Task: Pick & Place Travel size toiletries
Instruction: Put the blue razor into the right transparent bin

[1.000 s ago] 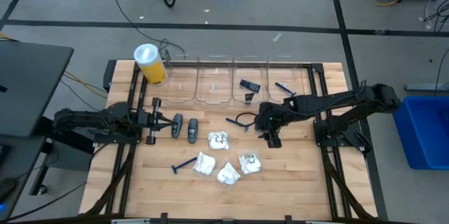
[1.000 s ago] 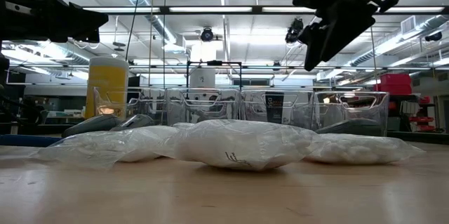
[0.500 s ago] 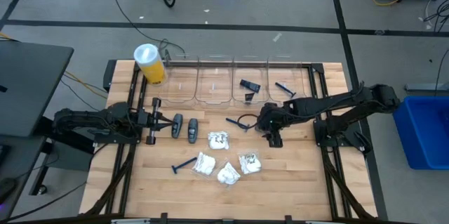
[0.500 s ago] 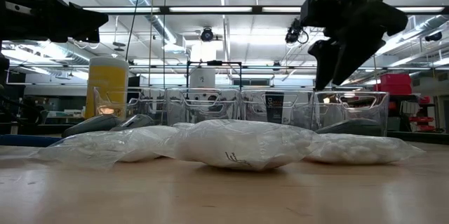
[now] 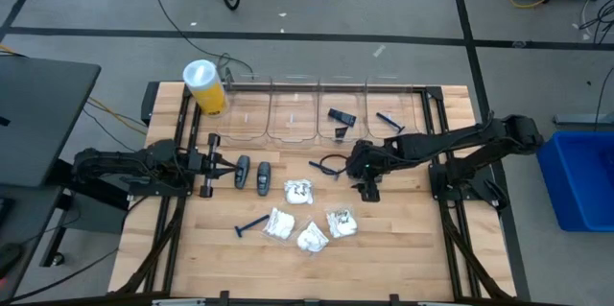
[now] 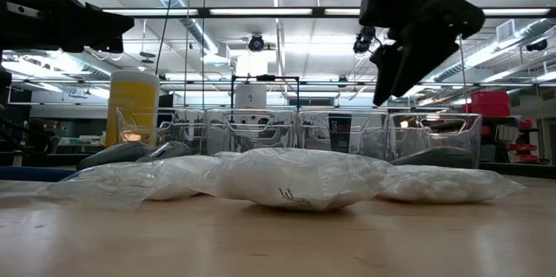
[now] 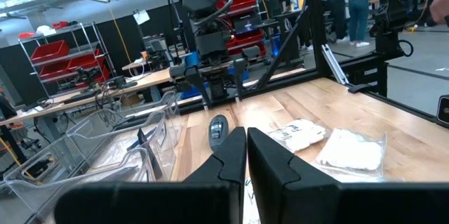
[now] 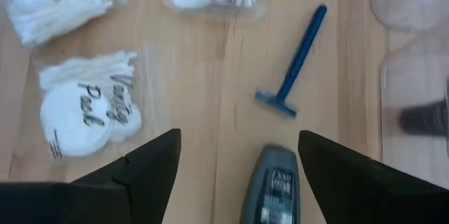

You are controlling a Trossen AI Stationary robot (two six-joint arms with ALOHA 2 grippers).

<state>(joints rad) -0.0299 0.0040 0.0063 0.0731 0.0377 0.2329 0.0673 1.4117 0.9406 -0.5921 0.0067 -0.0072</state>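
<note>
Toiletries: dark pieces (image 5: pixel 339 120) and razor (image 5: pixel 389 121) in clear bins (image 5: pixel 293 114), right fingers (image 5: pixel 363 189) spread, left fingers (image 5: pixel 220 167) pressed together.

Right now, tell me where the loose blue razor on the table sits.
In the high view the blue razor lies flat on the table's near left-centre, just left of the white packets and nearer than the two dark grey pieces.

A tall yellow can (image 5: pixel 206 89) with a white lid stands at the back of the wooden counter (image 5: pixel 403 248). Clear tubs (image 5: pixel 295 114) sit in a row beside it. A blue bin (image 5: pixel 580 178) is on the floor.
</note>
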